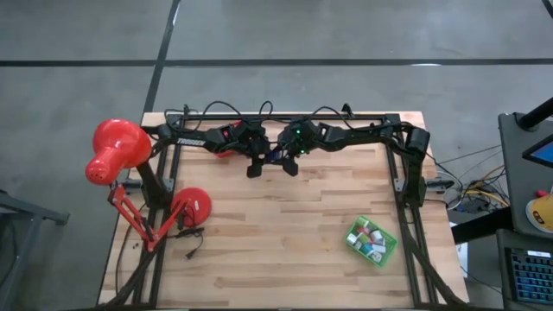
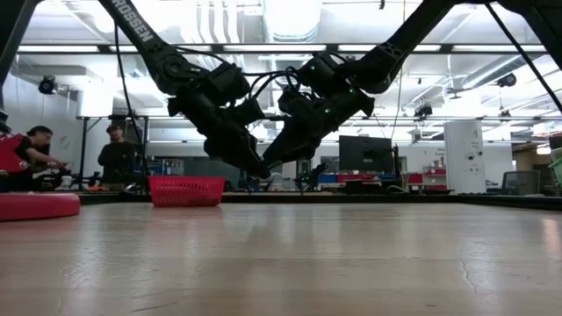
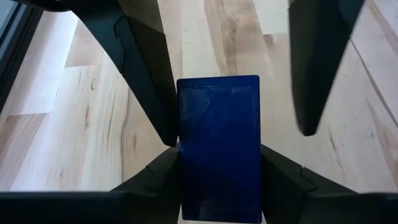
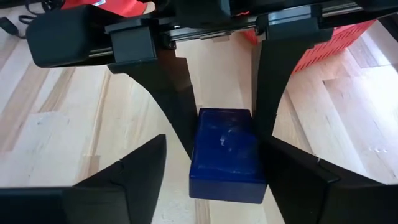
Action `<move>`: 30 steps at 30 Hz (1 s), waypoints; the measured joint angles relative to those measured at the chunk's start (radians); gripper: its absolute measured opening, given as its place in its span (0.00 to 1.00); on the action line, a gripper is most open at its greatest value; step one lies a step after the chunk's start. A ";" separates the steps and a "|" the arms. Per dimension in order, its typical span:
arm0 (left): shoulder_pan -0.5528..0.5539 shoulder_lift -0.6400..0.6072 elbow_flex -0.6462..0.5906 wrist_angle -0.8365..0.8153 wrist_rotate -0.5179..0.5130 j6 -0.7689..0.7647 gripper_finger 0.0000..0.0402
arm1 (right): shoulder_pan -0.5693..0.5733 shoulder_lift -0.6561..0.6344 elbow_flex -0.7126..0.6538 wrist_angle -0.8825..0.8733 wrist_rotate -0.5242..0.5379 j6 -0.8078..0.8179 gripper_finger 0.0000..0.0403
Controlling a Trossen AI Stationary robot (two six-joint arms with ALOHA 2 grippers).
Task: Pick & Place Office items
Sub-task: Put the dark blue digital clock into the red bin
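Note:
A navy block (image 1: 275,157) hangs between my two grippers over the far middle of the table. My left gripper (image 3: 219,158) is shut on it. My right gripper (image 4: 216,146) faces it from the other side, open, with its fingers standing on either side of the block's free end (image 4: 227,177). Several other small office items lie in a green tray (image 1: 371,240) at the near right. My left gripper pinches the navy block between its two fingers (image 4: 180,106), on the two long sides (image 4: 200,127), toward one end. The fingers slant down from the table's far left and lie along the block. The block is lifted clear of the table, and its other end sticks out past the fingertips. My right gripper has one finger (image 4: 292,174) right beside the block's side. Whether it touches, I cannot tell. The other finger stands apart.
A red tray (image 2: 185,190) stands at the far edge behind the arms. A red desk lamp (image 1: 117,151) with its round base (image 1: 192,206) takes up the left side. People sit in the room beyond the table (image 2: 35,154). Bare wood lies in the middle (image 1: 285,233).

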 joint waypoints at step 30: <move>0.014 -0.094 0.008 -0.189 -0.169 0.019 0.41 | -0.007 -0.051 0.002 -0.119 0.003 -0.011 0.85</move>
